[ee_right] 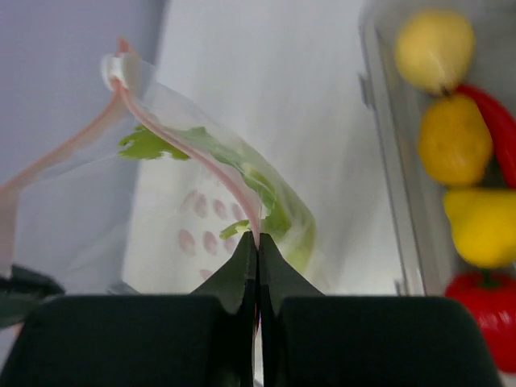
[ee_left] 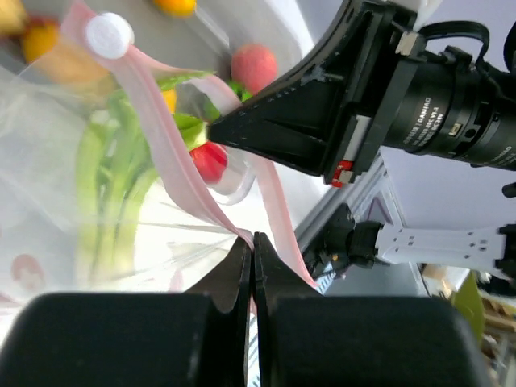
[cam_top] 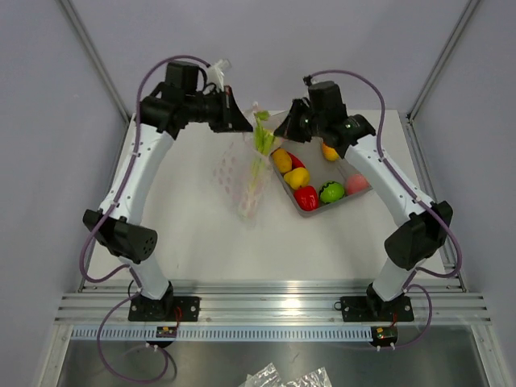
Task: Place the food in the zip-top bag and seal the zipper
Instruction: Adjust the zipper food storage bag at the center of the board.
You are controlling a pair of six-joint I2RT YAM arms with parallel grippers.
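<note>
The clear zip-top bag point(cam_top: 242, 181) with faint pink print hangs in the air over the far middle of the table, held between both grippers. A green leafy vegetable point(cam_top: 262, 139) is inside it. My left gripper point(cam_top: 240, 122) is shut on the pink zipper strip point(ee_left: 181, 169) at its left end. My right gripper point(cam_top: 282, 127) is shut on the same strip point(ee_right: 205, 157) at the right end. The bag mouth gapes between them, with a white slider point(ee_right: 117, 71) on the strip. The other food lies in the tray: yellow point(cam_top: 297, 177), red point(cam_top: 305, 197), green point(cam_top: 331, 192), pink point(cam_top: 356, 184).
A grey translucent tray point(cam_top: 313, 211) stands right of the bag, under my right arm, also holding one orange piece point(cam_top: 281, 160). Its rim shows in the right wrist view point(ee_right: 387, 161). Grey walls surround the table; aluminium rails run along the near edge point(cam_top: 266, 306).
</note>
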